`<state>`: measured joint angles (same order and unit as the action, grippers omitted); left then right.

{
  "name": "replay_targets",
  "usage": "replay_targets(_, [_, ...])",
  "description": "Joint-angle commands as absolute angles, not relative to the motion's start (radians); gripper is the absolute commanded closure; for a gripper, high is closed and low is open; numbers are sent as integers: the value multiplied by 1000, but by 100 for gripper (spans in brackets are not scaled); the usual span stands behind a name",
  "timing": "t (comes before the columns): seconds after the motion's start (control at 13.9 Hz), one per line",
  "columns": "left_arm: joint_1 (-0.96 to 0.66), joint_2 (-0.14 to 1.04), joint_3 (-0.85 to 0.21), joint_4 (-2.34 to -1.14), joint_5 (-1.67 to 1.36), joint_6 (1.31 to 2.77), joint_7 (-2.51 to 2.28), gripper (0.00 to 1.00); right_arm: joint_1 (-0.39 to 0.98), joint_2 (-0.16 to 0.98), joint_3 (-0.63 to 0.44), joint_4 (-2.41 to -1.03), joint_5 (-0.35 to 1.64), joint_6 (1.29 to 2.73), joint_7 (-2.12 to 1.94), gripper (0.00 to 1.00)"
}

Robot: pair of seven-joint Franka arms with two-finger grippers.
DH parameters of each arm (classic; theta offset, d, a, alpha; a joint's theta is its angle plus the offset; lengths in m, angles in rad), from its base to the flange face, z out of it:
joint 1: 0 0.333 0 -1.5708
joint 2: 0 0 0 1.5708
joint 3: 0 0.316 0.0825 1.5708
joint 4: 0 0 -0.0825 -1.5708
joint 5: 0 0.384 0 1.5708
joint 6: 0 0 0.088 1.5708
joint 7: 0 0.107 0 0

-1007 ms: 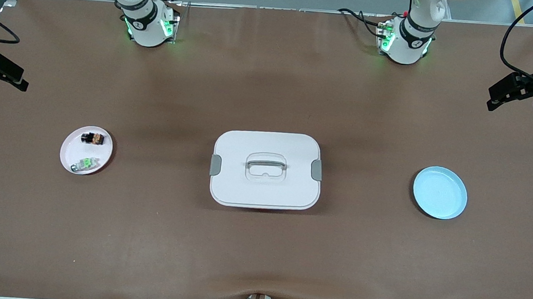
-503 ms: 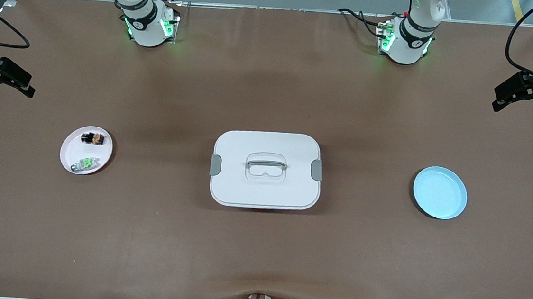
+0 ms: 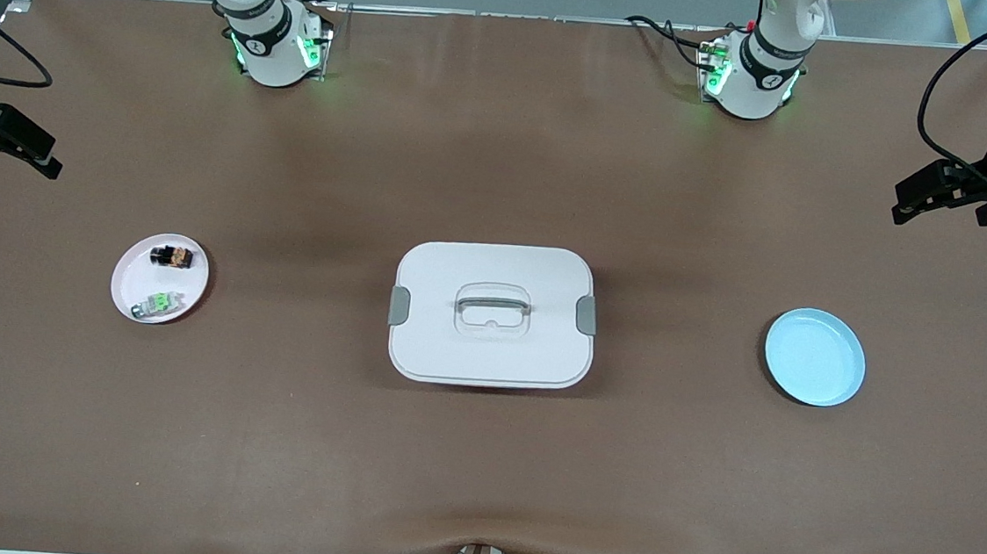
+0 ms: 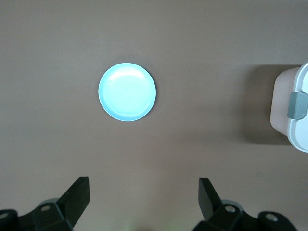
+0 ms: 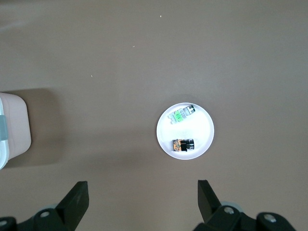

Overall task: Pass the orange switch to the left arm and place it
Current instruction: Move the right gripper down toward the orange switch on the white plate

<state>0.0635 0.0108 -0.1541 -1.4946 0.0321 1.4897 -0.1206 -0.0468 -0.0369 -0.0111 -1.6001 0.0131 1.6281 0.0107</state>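
- Two tools, both spread wide and empty: right tool and left tool hang over the bench ends.
- Orange switch lies on white plate, beside green part.
- Advice: descend squarely on the switch, sparing the green part; route clear of box.
- Left wrist view alone centres blue plate.
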Motion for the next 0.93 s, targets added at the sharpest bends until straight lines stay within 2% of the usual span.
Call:
replay_targets(0.0, [64,15,-156,-1470,15,1491,-101,0,-54,-45,-9,-1609,17,1624,28,0])
replay_targets(0.58, [66,11,-158,-1476,20,1496,-100,0,-61,44,-11,-1673,-35,1641,9,0])
replay_targets(0.72, [66,11,-158,-1476,25,1496,-100,0,-63,63,-11,-1739,-40,1681,9,0])
replay_targets(0.86, [67,11,-158,-1479,25,1496,-100,0,-64,61,-11,-1856,-44,1787,9,0])
